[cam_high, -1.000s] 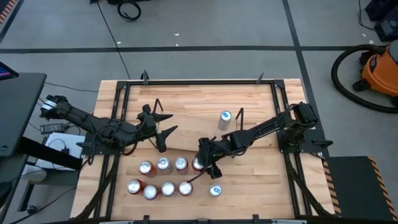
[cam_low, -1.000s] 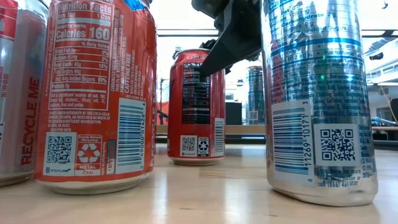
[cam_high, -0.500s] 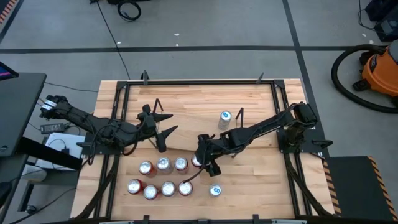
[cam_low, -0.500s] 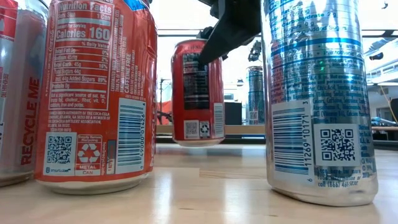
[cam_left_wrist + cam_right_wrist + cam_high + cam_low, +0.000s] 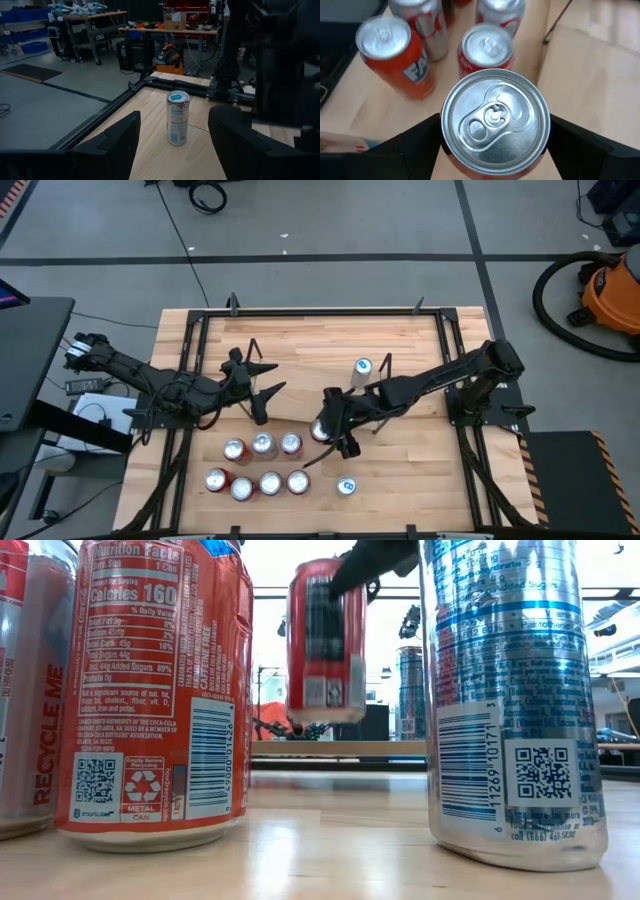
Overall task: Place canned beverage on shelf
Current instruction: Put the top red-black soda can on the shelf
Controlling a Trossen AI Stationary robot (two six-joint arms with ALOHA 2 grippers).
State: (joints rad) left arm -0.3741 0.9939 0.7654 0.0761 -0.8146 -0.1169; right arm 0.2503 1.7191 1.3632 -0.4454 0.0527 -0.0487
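- Right claw (image 5: 495, 150) grips a red can (image 5: 326, 640) clear of the surface (image 5: 400, 470), apparently near the shelf (image 5: 310, 370).
- Left claw (image 5: 172, 145), parted and empty, faces a silver can (image 5: 178, 118).

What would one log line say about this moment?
right gripper: shut on red can, lifted off table | left gripper: idle, open | shelf: one silver can

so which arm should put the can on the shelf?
Right. The right gripper already holds the red can clear of the table, beside the shelf. The left gripper hovers empty.
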